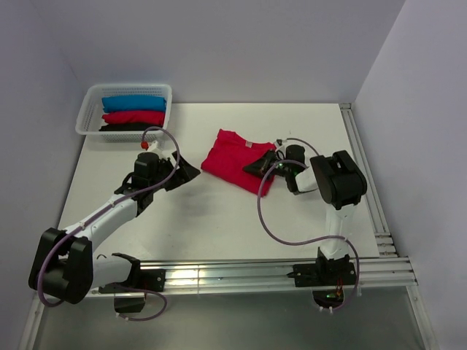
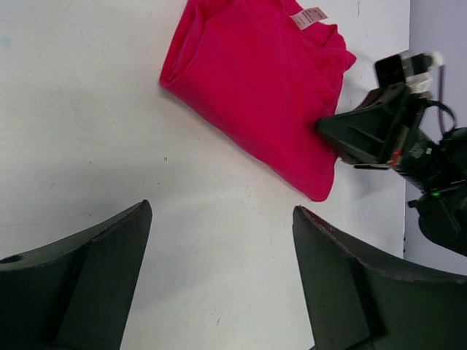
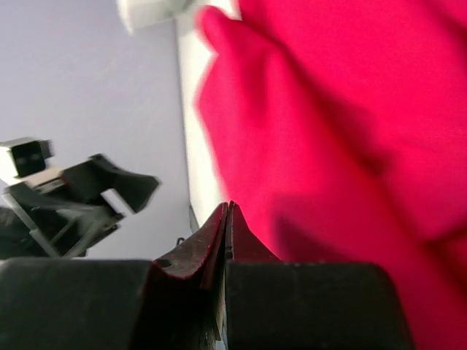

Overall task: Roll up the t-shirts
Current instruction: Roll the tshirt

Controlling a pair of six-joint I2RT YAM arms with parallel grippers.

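Observation:
A crimson t-shirt point(image 1: 233, 159) point(image 2: 255, 87) lies folded flat on the white table, its white neck label point(image 2: 309, 17) at the far end. My right gripper point(image 1: 252, 168) point(image 3: 228, 205) point(image 2: 321, 129) is low over the right part of the shirt, shut and empty. To the shirt's left, my left gripper point(image 1: 182, 169) point(image 2: 221, 208) hovers over bare table, open, with nothing between its fingers. Rolled blue point(image 1: 133, 103), red point(image 1: 133, 117) and black point(image 1: 124, 127) t-shirts lie in the basket.
A white mesh basket point(image 1: 87, 120) stands at the back left corner. Metal rails run along the table's right edge point(image 1: 361, 168) and front edge point(image 1: 255, 273). Pale walls close in on three sides.

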